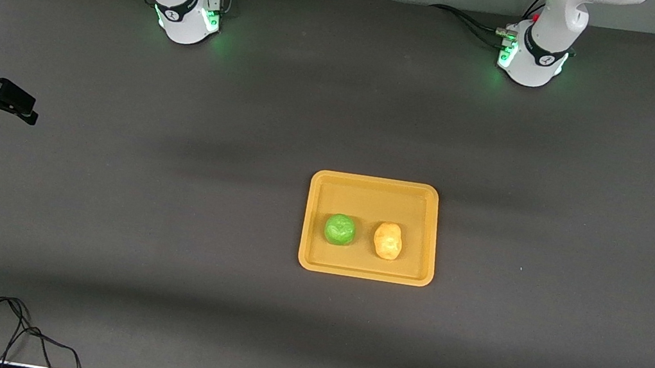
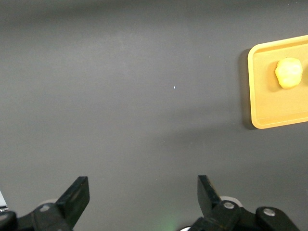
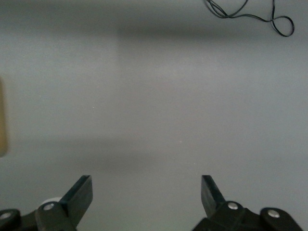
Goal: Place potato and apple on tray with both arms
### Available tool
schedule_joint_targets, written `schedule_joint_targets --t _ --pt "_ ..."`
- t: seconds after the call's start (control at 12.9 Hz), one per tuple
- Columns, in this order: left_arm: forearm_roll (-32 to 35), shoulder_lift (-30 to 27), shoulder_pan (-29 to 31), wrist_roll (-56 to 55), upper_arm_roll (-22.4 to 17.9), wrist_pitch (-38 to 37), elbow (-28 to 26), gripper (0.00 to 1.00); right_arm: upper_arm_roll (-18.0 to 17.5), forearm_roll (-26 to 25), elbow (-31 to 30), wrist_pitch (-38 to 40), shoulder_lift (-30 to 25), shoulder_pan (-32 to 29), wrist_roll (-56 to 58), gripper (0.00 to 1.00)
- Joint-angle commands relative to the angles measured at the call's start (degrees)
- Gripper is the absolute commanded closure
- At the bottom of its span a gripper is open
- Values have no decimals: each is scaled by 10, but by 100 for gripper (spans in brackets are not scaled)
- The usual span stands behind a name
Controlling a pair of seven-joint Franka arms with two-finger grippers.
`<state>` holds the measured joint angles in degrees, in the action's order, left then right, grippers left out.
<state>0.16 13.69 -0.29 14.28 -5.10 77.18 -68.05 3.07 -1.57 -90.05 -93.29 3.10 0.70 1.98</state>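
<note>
The apple (image 1: 339,229) and potato (image 1: 388,240) are both sitting on the tray (image 1: 376,186); nothing is left. I am holding my left gripper (image 2: 143,198) and right gripper (image 3: 147,197) spread wide and empty, over bare table at each end.

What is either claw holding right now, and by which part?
Nothing. The left claw and right claw are open and empty; the apple and potato lie on the tray.

no readable text, labels or numbers

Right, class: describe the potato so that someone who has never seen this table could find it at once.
Find the yellow-orange tray in the middle of the dark table. Two things lie on it, side by side. The potato is the pale yellow lumpy oval toward the left arm's end; the apple beside it is round and green.
</note>
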Motion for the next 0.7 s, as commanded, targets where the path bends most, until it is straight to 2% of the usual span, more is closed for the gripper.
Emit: schedule_joint_targets --t 0.0,0.23,0.62 --pt "-6 3 -1 1 -2 -6 11 1 10 8 -17 -6 -19 3 8 0" --pt "-6 3 -1 -4 -1 -9 9 2 8 8 -40 -6 -36 4 -2 0" --pt "-5 1 -2 -3 0 -11 9 2 8 7 -35 -5 -34 4 4 0"
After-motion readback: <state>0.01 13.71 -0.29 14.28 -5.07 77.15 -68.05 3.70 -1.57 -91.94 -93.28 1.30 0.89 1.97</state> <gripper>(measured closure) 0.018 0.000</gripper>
